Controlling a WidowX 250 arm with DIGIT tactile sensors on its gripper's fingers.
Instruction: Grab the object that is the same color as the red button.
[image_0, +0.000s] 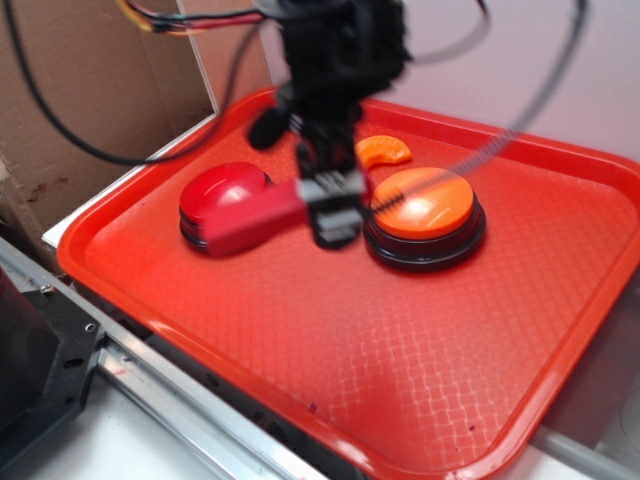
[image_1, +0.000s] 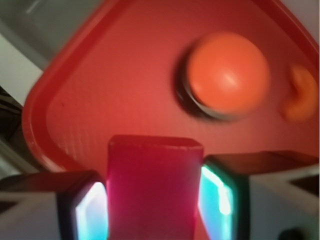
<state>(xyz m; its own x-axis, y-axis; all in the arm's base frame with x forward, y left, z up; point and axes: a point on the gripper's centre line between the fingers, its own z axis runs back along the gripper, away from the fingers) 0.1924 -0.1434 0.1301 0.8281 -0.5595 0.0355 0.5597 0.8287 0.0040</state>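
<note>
The object, a long flat red block (image_0: 250, 222), sticks out leftward from my gripper (image_0: 330, 205), which is shut on its right end. It seems to hang well above the tray, crossing in front of the red button (image_0: 222, 192), a dark-red dome on a black base. In the wrist view the block (image_1: 155, 170) fills the gap between the two glowing pads (image_1: 92, 212) of the gripper (image_1: 155, 205). The red button is out of the wrist view. Both views are motion-blurred.
Everything sits on a large red tray (image_0: 330, 400) with a raised rim (image_1: 35, 100). An orange button (image_0: 425, 205) (image_1: 227, 75) stands just right of the gripper, with an orange crescent wedge (image_0: 385, 150) (image_1: 300, 95) behind it. Cardboard and cables are at the back left.
</note>
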